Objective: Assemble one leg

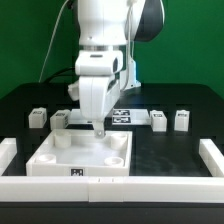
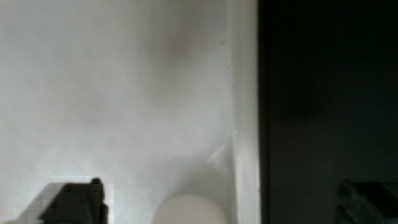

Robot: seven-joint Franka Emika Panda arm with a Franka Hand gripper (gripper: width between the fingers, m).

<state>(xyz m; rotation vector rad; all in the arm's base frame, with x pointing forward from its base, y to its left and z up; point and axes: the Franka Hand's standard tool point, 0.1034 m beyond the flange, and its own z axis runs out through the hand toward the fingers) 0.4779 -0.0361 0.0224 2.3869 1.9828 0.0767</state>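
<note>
My gripper hangs over the tabletop, fingers spread wide; I'd centre squarely over its rim before closing.

Gaps separate the legs; walls hem the edges.

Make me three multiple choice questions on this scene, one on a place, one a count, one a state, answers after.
1. The legs stand: A beyond the tabletop; B inside it; C on a border wall.
2. Legs in view: A two; B four; C six.
3. The gripper is: A shut on a leg; B out of view; C open.
A, they line its far side. B, two at each end of the row. C, the wrist view shows its fingers apart, the tabletop's rim between.
</note>
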